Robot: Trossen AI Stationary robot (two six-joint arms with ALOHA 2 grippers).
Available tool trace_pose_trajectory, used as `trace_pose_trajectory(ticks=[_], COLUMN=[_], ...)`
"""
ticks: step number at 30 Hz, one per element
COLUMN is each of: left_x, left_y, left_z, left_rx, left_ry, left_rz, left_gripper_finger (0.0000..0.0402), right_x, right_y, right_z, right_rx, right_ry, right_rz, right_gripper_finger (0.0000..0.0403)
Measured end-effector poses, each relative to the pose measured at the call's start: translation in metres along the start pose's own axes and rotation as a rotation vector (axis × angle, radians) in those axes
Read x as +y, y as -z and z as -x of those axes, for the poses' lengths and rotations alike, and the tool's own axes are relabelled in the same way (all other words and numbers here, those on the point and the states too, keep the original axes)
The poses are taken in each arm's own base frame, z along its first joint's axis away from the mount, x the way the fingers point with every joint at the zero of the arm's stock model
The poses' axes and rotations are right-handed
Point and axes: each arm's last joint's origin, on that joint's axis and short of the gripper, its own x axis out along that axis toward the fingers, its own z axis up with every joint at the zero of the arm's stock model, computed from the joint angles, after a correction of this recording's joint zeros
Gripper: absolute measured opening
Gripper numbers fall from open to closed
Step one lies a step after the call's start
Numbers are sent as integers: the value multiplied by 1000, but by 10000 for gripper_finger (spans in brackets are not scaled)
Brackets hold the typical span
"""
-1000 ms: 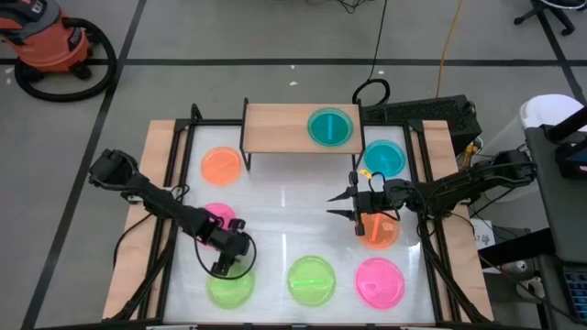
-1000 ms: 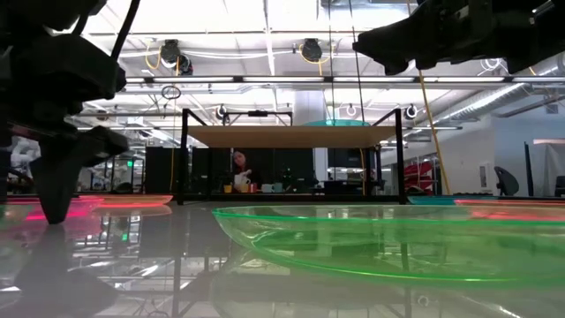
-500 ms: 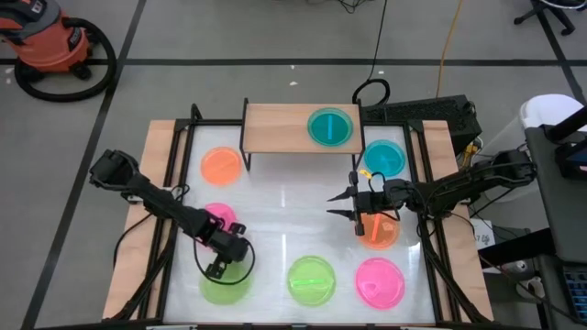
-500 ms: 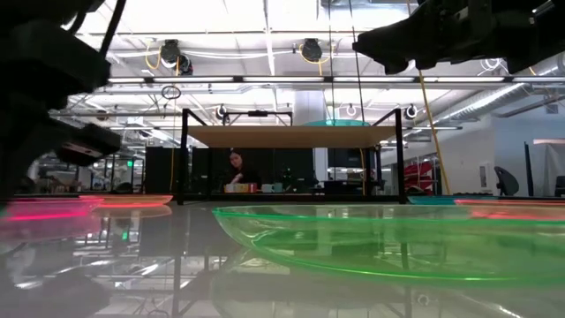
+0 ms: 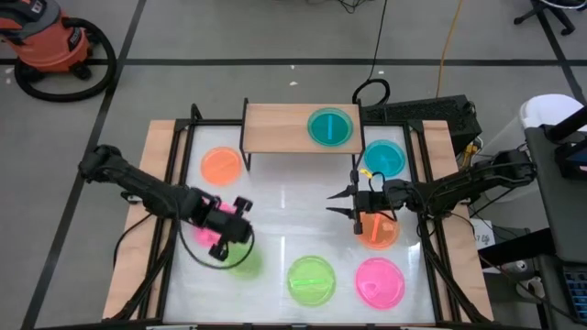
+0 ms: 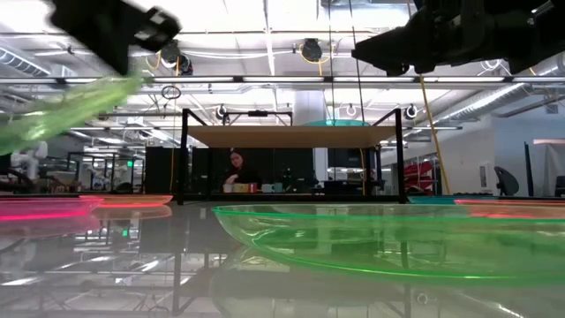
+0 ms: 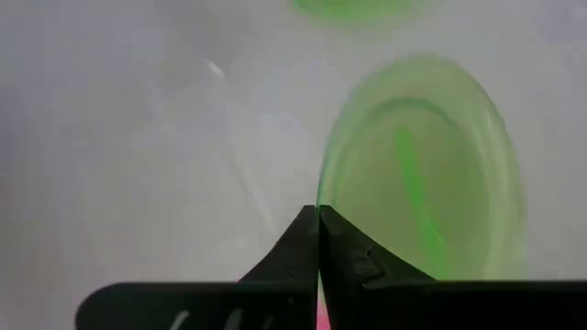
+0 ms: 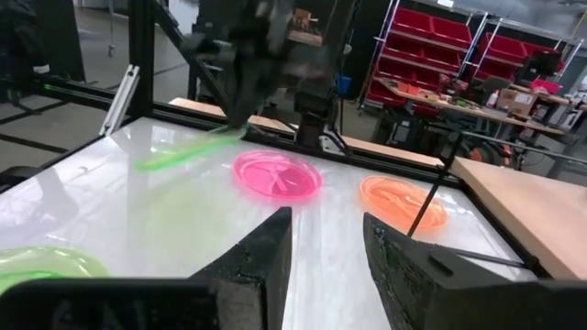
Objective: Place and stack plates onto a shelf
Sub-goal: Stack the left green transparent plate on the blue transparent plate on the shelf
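Since the earlier frame the left hand [image 5: 231, 240] has closed on the rim of a green plate [image 5: 243, 259] and lifted it off the bench [image 5: 284, 206]; the plate now hangs tilted above the near-left area, beside the pink plate [image 5: 204, 229]. Fingers [image 7: 303, 247] together, clamped on the green plate's edge. Right hand [image 5: 341, 205] hovers mid-bench, fingers [image 8: 261, 257] apart, holding nothing. Shelf [image 5: 275, 128] at far centre carries one blue plate [image 5: 330, 126]. Other plates lie flat on the bench.
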Motion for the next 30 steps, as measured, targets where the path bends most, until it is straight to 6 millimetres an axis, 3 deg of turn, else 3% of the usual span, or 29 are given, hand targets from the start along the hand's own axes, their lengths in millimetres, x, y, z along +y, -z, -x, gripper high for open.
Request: trace_pose_trajectory(ticks=[9, 18, 24, 30], left_x=[93, 189, 237, 276], left_y=[-22, -5, 5, 18], left_z=[55, 86, 85, 55], left_rx=[-167, -433, -651, -736], left_ry=[-295, -599, -649, -513], left_rz=[46, 331, 543, 629], left_gripper_finger=[1, 0, 0, 0], right_x=[0, -3, -2, 2], right_y=[1, 1, -4, -18], right_z=[0, 0, 1, 7], right_rx=[10, 27, -9, -113], right_ry=[1, 108, 128, 116], right_rz=[46, 78, 70, 86], right_gripper_finger=[118, 118, 118, 118])
